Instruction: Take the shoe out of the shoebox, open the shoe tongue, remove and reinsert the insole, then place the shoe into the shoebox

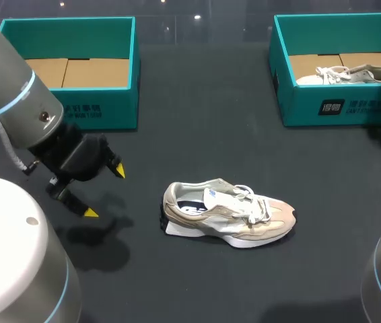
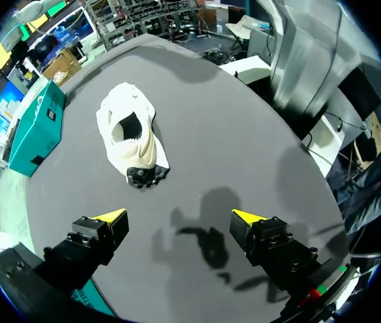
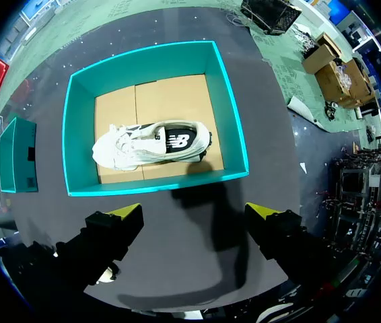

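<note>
Shoe: the beige-and-white lace-up sneaker [image 1: 227, 219] is lying upright on the dark table [image 1: 197, 148], outside both boxes (heel towards my left arm).
Left gripper [image 1: 105, 192]: hovering near the heel, fingers spread, gripping nothing.
Right gripper [image 3: 196, 210]: hanging above the right-hand teal cardboard shoebox [image 3: 157, 183], fingers apart, empty.
Box: a second white sneaker [image 3: 151, 145] is lying inside.

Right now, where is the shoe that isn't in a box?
In the head view, the beige sneaker sits on the dark table near its middle, to the right of the open left gripper, heel toward it.
</note>
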`<state>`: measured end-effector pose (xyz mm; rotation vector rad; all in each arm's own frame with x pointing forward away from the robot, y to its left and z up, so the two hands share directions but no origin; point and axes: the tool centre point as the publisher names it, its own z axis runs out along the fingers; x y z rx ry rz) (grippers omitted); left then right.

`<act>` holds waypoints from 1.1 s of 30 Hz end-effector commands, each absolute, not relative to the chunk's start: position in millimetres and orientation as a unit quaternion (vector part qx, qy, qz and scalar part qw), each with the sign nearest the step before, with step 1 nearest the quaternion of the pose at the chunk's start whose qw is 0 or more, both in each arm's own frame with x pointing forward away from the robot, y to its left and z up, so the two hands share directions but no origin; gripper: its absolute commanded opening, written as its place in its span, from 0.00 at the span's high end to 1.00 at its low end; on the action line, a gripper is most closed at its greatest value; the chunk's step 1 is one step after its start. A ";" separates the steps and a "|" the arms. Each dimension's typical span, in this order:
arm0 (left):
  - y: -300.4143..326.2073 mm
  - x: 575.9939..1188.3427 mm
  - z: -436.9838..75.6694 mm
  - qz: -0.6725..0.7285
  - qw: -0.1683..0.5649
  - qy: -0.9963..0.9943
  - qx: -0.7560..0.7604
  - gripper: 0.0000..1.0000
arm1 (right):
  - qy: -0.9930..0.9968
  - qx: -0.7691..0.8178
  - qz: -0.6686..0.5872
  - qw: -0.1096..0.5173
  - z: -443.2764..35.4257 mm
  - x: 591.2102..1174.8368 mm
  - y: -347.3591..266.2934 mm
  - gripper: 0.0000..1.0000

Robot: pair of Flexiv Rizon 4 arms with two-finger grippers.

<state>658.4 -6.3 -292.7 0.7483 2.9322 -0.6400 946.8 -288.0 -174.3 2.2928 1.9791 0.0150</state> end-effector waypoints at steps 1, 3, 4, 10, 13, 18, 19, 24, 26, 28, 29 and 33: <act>0.4 657.1 -315.4 -0.331 0.159 0.928 0.066 0.00 | 0.652 0.756 0.005 0.057 -174.5 946.3 -287.7 0.00; 5.2 659.8 -321.4 -0.371 0.141 0.917 0.040 0.00 | 0.652 0.756 0.005 0.057 -174.5 946.3 -287.7 0.00; 6.6 660.4 -323.6 -0.381 0.137 0.914 0.032 0.00 | 0.652 0.756 0.005 0.057 -174.5 946.3 -287.7 0.00; 8.2 662.9 -329.7 -0.419 0.133 0.897 0.041 0.00 | 0.652 0.756 0.005 0.057 -174.5 946.3 -287.7 0.00; 13.5 669.6 -333.1 -0.470 0.099 0.876 0.042 0.00 | 0.652 0.756 0.005 0.057 -174.5 946.3 -287.7 0.00; 14.7 672.2 -334.6 -0.469 0.084 0.879 0.026 0.00 | 0.652 0.756 0.005 0.057 -174.5 946.3 -287.7 0.00; 14.7 672.2 -334.6 -0.469 0.084 0.879 0.026 0.00 | 0.652 0.756 0.005 0.057 -174.5 946.3 -287.7 0.00; 9.6 669.8 -343.3 -0.469 0.075 0.879 0.045 0.00 | 0.652 0.756 0.005 0.057 -174.5 946.3 -287.7 0.00; 10.9 672.1 -351.2 -0.491 0.057 0.868 0.052 0.00 | 0.652 0.756 0.005 0.057 -174.5 946.3 -287.7 0.00; 13.6 675.1 -358.2 -0.507 0.042 0.859 0.050 0.00 | 0.652 0.756 0.005 0.057 -174.5 946.3 -287.7 0.00; 14.9 676.2 -361.1 -0.510 0.042 0.858 0.050 0.00 | 0.652 0.756 0.005 0.057 -174.5 946.3 -287.7 0.00; 22.6 681.6 -375.4 -0.529 0.030 0.846 0.054 0.00 | 0.652 0.756 0.005 0.057 -174.5 946.3 -287.7 0.00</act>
